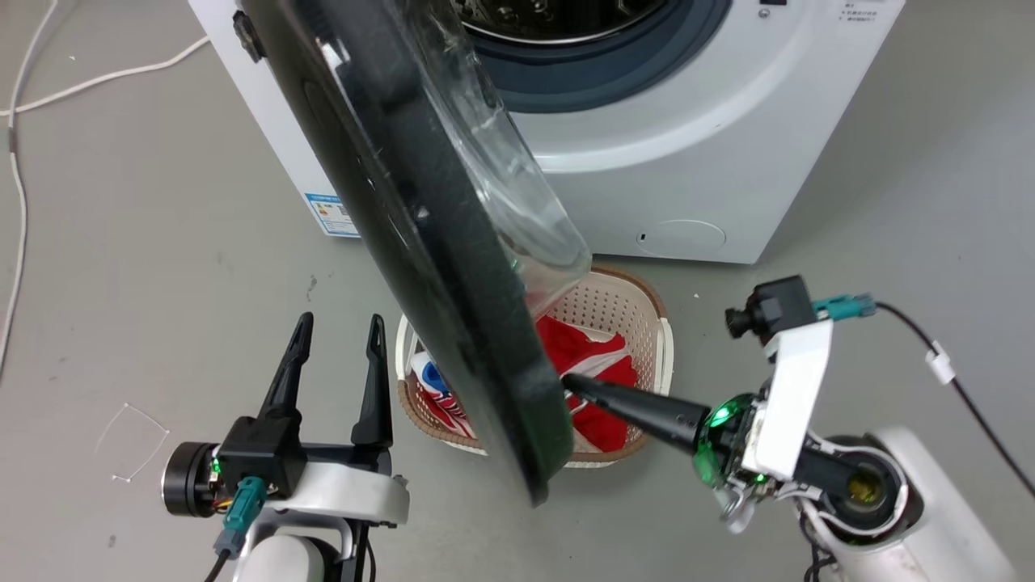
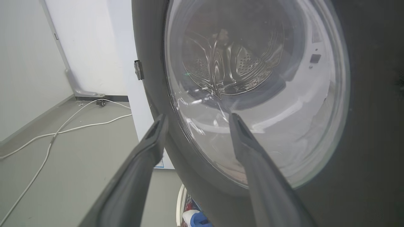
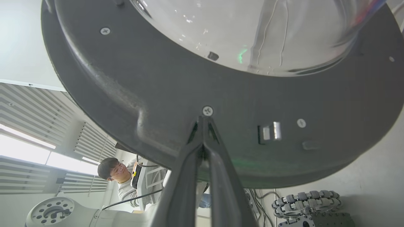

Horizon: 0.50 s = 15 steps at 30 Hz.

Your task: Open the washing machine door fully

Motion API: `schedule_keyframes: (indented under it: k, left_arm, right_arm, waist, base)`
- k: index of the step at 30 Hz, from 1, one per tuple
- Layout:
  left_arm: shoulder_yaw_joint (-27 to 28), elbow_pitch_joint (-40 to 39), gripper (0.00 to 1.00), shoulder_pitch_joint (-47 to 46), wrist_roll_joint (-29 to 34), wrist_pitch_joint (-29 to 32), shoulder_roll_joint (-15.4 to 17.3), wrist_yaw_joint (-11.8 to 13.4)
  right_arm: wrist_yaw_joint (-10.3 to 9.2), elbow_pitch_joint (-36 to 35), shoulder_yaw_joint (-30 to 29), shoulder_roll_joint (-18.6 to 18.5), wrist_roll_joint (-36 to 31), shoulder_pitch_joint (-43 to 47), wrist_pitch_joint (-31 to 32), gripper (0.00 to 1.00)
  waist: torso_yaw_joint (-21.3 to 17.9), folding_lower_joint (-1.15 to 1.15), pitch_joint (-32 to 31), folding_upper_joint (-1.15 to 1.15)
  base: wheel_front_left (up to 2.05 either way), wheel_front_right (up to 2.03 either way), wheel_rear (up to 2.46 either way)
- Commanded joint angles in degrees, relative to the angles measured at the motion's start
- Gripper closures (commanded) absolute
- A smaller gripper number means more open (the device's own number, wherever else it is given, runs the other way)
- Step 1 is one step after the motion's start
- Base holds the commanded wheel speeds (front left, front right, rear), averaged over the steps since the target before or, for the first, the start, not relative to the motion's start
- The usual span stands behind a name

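your right pincer is squeezed shut on nothing. its two long dark fingers meet in a single point set against the inner face of the large round washing machine door, on the wide black rim below the clear domed glass. held like that it reads as a pusher, not a grip, placed near the free edge where a shove should swing the door most easily. the door stands partly swung out from the white boxy front-loading washing machine, its free edge hanging over the white perforated plastic basket of red clothes on the floor. your left pincer waits wide open and empty on the door's outer side, probably to keep out of the sweep. the blue-white sticker at the machine's lower corner and the grey print by its top corner are too small to read.
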Motion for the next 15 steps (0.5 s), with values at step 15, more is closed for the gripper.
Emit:
schedule_keyframes:
  k: [15]
  left_arm:
    - [0.04, 0.83, 0.00, 3.45, 0.11, -0.16, -0.09, 0.33]
  right_arm:
    - [0.16, 1.60, 0.69, 2.99, 0.37, 5.32, -1.80, 1.00]
  waist:
    - [0.17, 0.01, -5.05, 0.00]
  base:
    - [0.00, 0.00, 0.00]
